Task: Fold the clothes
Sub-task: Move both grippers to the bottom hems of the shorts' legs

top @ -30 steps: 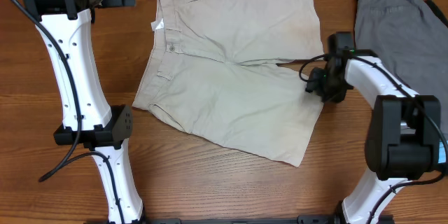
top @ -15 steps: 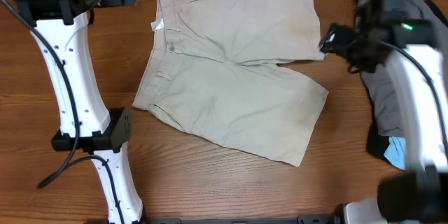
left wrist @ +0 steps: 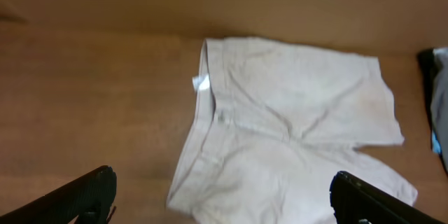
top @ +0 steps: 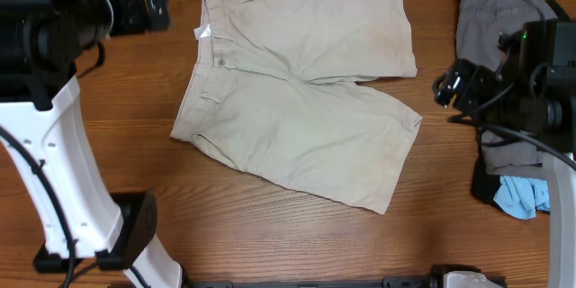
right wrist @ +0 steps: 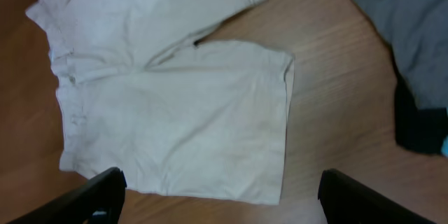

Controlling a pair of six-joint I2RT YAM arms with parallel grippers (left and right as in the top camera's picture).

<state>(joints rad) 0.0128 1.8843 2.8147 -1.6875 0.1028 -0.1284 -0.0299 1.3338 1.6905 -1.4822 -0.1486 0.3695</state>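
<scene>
Overhead shows one pair of shorts (top: pixel 297 99) and one clothes pile (top: pixel 499 18).

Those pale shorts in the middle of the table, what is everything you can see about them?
The shorts are light beige, seemingly woven cotton, lightly creased. They lie flat and unfolded on the wooden table, waistband toward the left arm's side, both legs pointing toward the right arm's and splayed slightly apart. Belt loops show at the waistband, and a small white tag sticks out at its far corner. Only the table touches them; the grey clothes pile lies apart.
</scene>
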